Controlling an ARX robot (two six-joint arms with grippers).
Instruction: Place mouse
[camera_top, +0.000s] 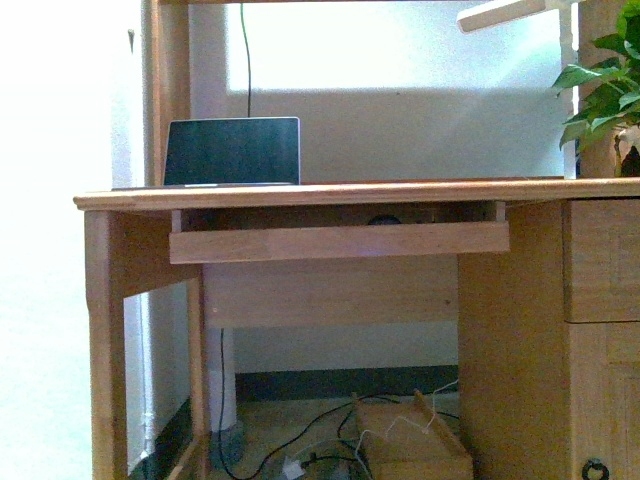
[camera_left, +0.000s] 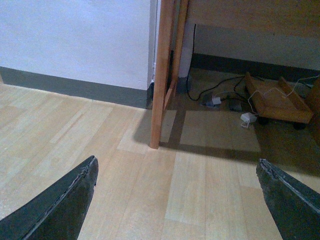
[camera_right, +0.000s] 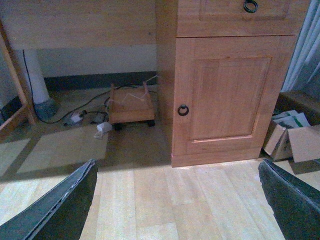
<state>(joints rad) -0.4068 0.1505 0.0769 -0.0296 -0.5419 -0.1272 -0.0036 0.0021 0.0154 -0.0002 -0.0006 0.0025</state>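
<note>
The small dark grey rounded mouse (camera_top: 383, 219) lies in the light wooden desk's pull-out tray (camera_top: 340, 242), while the left gripper (camera_left: 176, 163) and the right gripper (camera_right: 177, 164) hang spread wide, empty, above the pale plank floor (camera_left: 60, 125).

Light wooden desk (camera_top: 400, 192) carries open dark-screened laptop (camera_top: 232, 152) at left; pull-out wooden keyboard tray (camera_top: 340, 242) underneath holds small dark grey mouse (camera_top: 383, 219).

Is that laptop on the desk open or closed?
Open. The laptop has its lid standing upright on the desk, with the screen facing the front camera. The screen looks dark.
</note>
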